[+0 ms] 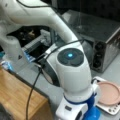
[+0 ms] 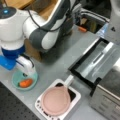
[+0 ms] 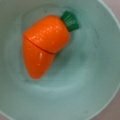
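- Grey desk (image 1: 35,82) runs across a front view, with a wooden block (image 1: 17,97) at the view's bottom left and a metal toaster oven (image 1: 105,47) at its top right. The white robot arm (image 1: 72,72) fills the middle, its blue light lit, and hides whatever lies under its wrist. A pink pan (image 1: 109,93) sits on a white stove plate at the right edge. The gripper itself does not show here.
- Seen in a front view from across the desk, the gripper (image 2: 25,74) hangs straight over a teal bowl (image 2: 15,80) at the view's bottom left, just above the orange carrot (image 2: 25,83) lying inside it. The arm's body screens the jaws, so I cannot tell whether they are wide or narrow. The pink pan (image 2: 55,100) stands near the bowl, towards the view's right, and the oven's door (image 2: 96,62) lies open beyond it.
- From the wrist camera, the carrot (image 3: 43,46) lies slantwise on the bowl's floor, green top (image 3: 70,20) towards the upper right, tip to the lower left, with a seam across its middle. No jaws show in this view.
- Judged from this, a clean pick calls for closing across the carrot's thick upper half, square to its long axis, and keeping clear of the bowl's wall (image 3: 105,82); a squeeze near the tapered tip would likely slip.
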### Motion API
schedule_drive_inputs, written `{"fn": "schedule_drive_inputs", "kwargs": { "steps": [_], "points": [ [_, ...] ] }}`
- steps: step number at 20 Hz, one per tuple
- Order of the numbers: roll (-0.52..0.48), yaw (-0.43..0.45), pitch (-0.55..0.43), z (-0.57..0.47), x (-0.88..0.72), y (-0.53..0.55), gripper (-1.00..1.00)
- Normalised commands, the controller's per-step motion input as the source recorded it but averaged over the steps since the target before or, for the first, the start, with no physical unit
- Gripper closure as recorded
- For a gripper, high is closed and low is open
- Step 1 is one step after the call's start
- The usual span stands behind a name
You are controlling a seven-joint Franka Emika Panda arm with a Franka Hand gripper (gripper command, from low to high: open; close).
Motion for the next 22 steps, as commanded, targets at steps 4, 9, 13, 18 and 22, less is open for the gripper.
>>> {"fn": "schedule_drive_inputs", "kwargs": {
  "steps": [4,9,13,18,22],
  "points": [
    [-0.161,-0.032,0.422,0.73,0.26,0.25,-1.0],
    [-0.17,-0.071,0.38,0.5,0.29,0.34,-1.0],
    [-0.14,-0.1,0.294,0.3,0.07,0.48,-1.0],
    [-0.145,-0.086,0.168,0.25,-0.24,0.57,-1.0],
    [-0.121,-0.02,-0.011,0.07,-0.41,0.49,-1.0]
  ]
}}
